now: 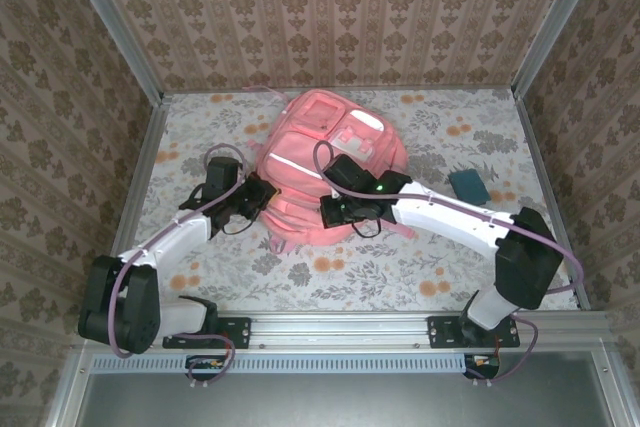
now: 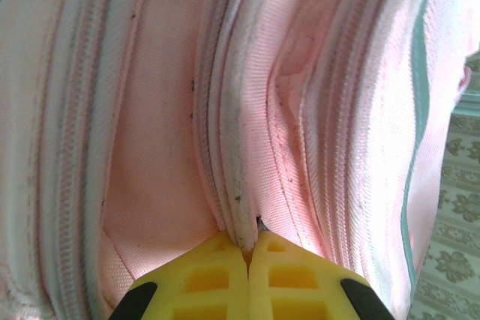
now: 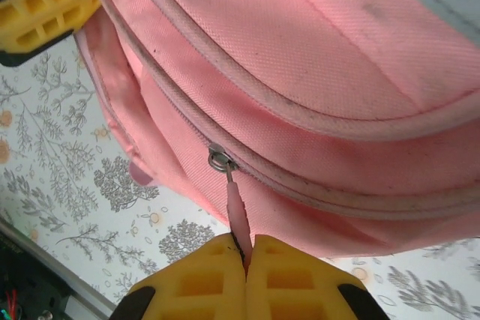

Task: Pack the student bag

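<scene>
The student bag, a big salmon-pink backpack with a pale stripe, lies flat in the middle of the table. At its near left side my left gripper is shut on a piped seam ridge of the bag, yellow fingertips pinched together. My right gripper is at the bag's near edge, shut on the pink zip pull tab, which hangs from a metal slider ring on a zip line. In the right wrist view the left gripper's yellow fingers show at the top left corner.
A small teal case lies on the floral tablecloth to the right of the bag, near the right arm's forearm. Patterned walls close in the table on three sides. A metal rail runs along the near edge.
</scene>
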Motion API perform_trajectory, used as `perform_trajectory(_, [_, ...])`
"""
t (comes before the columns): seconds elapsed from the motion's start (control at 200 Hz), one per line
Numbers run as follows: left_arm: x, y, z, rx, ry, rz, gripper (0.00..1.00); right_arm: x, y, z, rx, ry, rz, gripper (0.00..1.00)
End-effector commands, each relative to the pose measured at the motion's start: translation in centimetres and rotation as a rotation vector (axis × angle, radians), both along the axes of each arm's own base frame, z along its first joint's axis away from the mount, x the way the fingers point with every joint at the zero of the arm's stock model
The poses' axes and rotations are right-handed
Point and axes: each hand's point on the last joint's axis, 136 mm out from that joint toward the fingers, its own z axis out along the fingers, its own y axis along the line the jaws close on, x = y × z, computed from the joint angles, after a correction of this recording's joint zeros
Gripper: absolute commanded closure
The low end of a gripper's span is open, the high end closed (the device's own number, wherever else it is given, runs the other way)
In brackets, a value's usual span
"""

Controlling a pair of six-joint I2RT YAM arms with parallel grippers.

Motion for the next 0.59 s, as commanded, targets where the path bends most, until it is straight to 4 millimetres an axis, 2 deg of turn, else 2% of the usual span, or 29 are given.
perform_trajectory(0.0, [1.3,1.9,0.9,0.064,-0.05,0.055,1.0,-0.3,-6.5,-0.9,-0.257,-0.023,-0.097,1.0])
perform_trajectory(0.14, [1.3,2.3,0.7,0.079,-0.048,0.059,1.0,0.0,-8.8,-1.0,-0.326,-0.048,-0.136,1.0])
perform_trajectory(0.33, [1.3,2.4,0.1,0.097,-0.04,0.056,1.0,-1.1,-8.8,-1.5,-0.308,-0.055,-0.049,1.0])
perform_trajectory(0.44, [1.4,2.3,-0.1,0.093,-0.039,0.05,1.0,-2.5,-7.2,-1.5,-0.206,-0.052,0.062,1.0])
perform_trajectory(0.49, [1.5,2.1,-0.2,0.089,-0.038,0.046,1.0,-3.0,-5.7,-1.7,-0.133,-0.036,0.108,1.0])
perform_trajectory(0.59, [1.6,1.6,-0.2,0.072,-0.04,0.035,1.0,-3.1,-2.6,-0.5,-0.005,-0.037,0.149,1.0])
